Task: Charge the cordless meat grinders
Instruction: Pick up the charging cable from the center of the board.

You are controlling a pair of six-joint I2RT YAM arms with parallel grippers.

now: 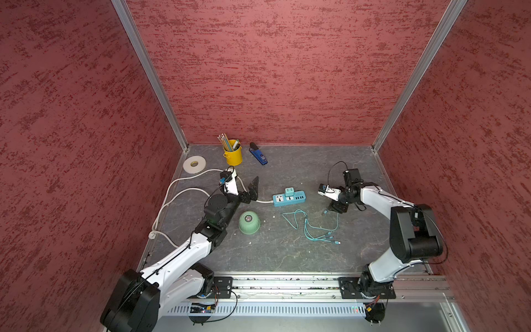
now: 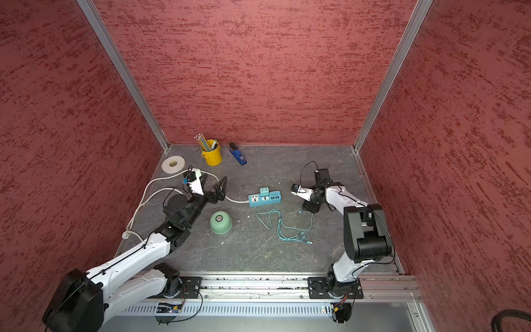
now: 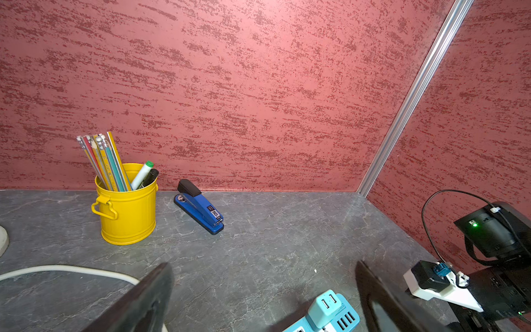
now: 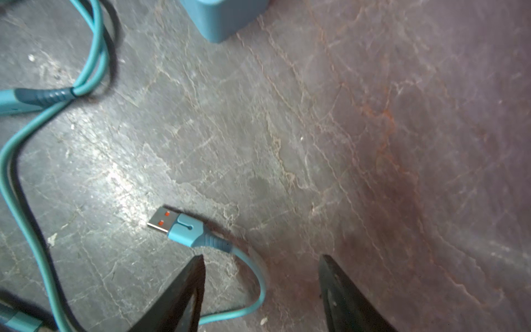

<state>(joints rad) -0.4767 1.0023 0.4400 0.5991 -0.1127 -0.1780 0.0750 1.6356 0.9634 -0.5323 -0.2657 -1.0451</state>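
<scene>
So, the cordless meat grinder (image 1: 249,222) sits dome-up on the table (image 1: 281,258), nearer the left edge than the right and roughly mid-depth. It is just beside the left arm (image 1: 198,247) and untouched. It looks like hard smooth plastic, a rounded dome, likely slippery, probably with some heft from a motor inside. The best hold would be low across the wide base, not on the silvery button (image 1: 248,219); no charge port is visible.

Left gripper (image 1: 253,188) hovers over the table, jaws spread wide, empty. Right gripper (image 4: 263,260) is down by the teal USB cable (image 1: 309,227), jaws partly apart astride the cord just behind the plug (image 4: 178,227), nothing clamped. The cord is soft and floppy — the stiff plug moulding is the place to pinch. Power strip (image 1: 288,197) lies near the table's middle.
</scene>
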